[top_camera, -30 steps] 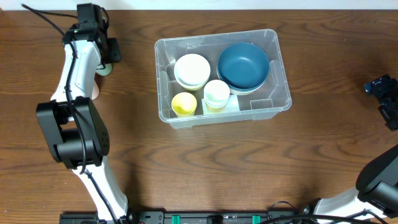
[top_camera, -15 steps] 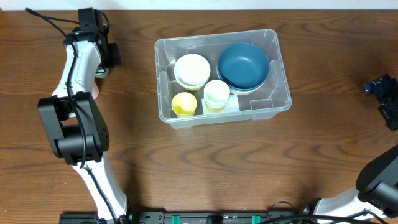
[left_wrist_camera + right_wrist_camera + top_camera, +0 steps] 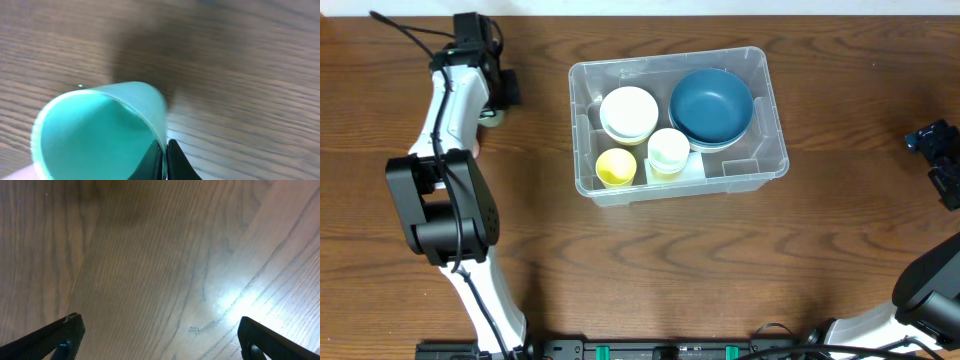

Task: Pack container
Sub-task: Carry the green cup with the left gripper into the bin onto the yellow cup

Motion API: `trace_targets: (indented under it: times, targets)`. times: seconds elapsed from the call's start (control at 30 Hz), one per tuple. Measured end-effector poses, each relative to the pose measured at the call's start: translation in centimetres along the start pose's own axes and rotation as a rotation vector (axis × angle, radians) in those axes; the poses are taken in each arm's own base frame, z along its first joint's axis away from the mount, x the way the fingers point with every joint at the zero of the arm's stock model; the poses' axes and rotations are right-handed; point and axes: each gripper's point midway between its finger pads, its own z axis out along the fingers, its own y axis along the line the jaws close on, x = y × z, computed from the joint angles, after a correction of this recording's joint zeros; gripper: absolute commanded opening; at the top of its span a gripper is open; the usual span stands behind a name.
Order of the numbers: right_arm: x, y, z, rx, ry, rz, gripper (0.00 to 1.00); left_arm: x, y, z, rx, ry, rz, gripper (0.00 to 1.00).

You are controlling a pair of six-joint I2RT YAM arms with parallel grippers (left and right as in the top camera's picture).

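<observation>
Edging slightly closer to the container from its left, left end effector clamped on the rim of a mint cup, likely one more piece for packing; container resting on the tabletop, right end effector well right of it, splayed empty

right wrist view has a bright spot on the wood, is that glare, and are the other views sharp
Right wrist view: yes, white glare on the table right of centre, washing out the grain. Left wrist view: the green cup sits close to the lens and looks soft, the wood behind it blurred, a dark shadow above it. Overhead view: evenly lit and sharp.
</observation>
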Motion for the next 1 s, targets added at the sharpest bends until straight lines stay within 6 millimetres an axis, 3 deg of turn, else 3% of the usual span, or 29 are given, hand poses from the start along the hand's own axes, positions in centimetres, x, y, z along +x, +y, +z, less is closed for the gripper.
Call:
trace_targets:
  times: [0.13,0.27,0.37,0.47,0.67,0.83,1.0]
  targets:
    - [0.0,0.0,0.0,0.000,0.000,0.000,0.99,-1.5,-2.7,-4.3,0.032,-0.087,0.041,0.06]
    - [0.0,0.0,0.0,0.000,0.000,0.000,0.99,-2.5,-5.1,-11.1,0.075,-0.200,0.068,0.06]
    - [0.0,0.0,0.0,0.000,0.000,0.000,0.99,-2.2,-6.0,-15.5,0.102,-0.251,0.074,0.06]
    - [0.0,0.0,0.0,0.000,-0.001,0.000,0.99,-0.5,-6.8,-19.2,0.128,-0.259,0.082,0.06]
    - [0.0,0.0,0.0,0.000,-0.001,0.000,0.99,4.6,-9.6,-22.8,0.212,-0.160,0.145,0.06]
    - [0.0,0.0,0.0,0.000,0.000,0.000,0.99,7.9,-13.2,-23.7,0.282,-0.079,0.237,0.06]
    - [0.0,0.0,0.0,0.000,0.000,0.000,0.99,9.8,-15.4,-24.3,0.314,-0.049,0.305,0.06]
